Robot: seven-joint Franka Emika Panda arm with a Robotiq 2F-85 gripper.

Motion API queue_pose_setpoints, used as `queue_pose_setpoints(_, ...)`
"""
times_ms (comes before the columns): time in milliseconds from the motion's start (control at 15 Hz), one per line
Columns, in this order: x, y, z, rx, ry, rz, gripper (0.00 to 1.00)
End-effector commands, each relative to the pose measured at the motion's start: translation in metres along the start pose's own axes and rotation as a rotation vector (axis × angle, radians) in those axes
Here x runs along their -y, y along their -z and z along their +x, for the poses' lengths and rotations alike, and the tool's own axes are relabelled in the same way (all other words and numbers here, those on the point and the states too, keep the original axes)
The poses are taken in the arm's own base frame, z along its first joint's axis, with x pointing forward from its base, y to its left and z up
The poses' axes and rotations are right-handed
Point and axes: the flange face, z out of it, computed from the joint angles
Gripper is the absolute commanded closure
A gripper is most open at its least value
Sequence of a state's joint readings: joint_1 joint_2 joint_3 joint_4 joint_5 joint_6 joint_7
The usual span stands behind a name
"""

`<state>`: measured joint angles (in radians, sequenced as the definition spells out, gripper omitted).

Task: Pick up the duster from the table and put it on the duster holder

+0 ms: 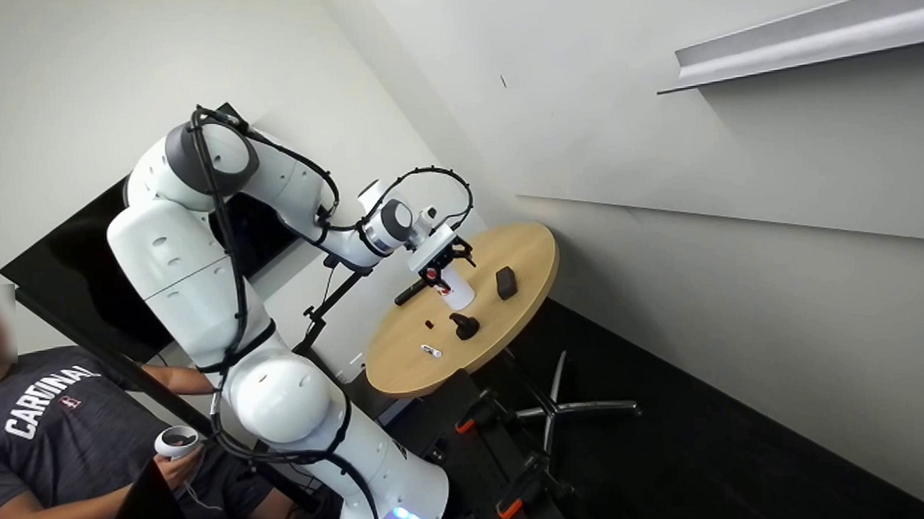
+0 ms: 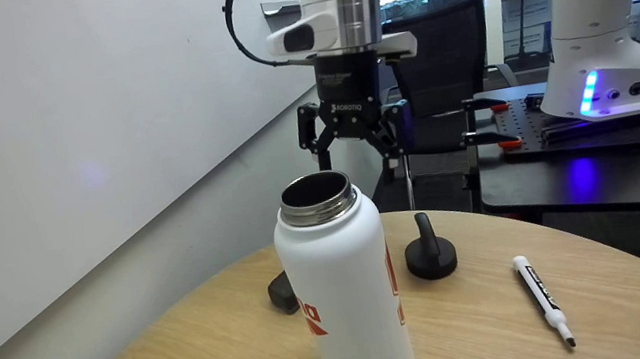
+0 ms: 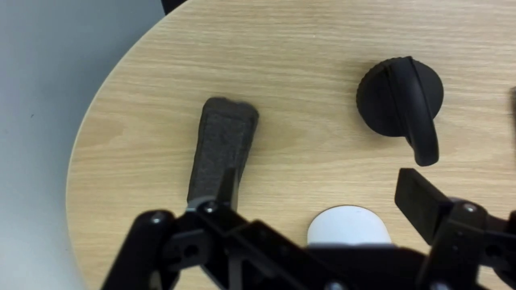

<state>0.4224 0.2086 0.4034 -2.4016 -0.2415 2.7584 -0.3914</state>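
The duster is a black oblong block lying on the round wooden table. In an exterior view the bottle partly hides the duster. In the wrist view the duster lies left of centre, and the left finger covers its lower end. My gripper is open and empty. It hangs above the table, to the side of the duster, and also shows in both exterior views. The duster holder is a long white ledge high on the wall; an end of it shows behind the arm.
A white-and-red open bottle stands below and near the gripper; its white side shows between the fingers. A black lid with a loop and a marker lie on the table. A black oblong item lies behind the bottle.
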Motion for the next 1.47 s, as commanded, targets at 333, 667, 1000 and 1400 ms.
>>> queue_pose_setpoints(333,-0.05,-0.061,0.043,0.003,-0.036,0.015,0.0)
queue_pose_setpoints(667,-0.064,-0.086,0.054,0.023,-0.081,0.024,0.0)
queue_pose_setpoints(1000,-0.079,-0.107,0.044,0.055,-0.172,0.028,0.0)
queue_pose_setpoints(1400,-0.083,-0.124,0.033,0.071,-0.233,0.051,0.0)
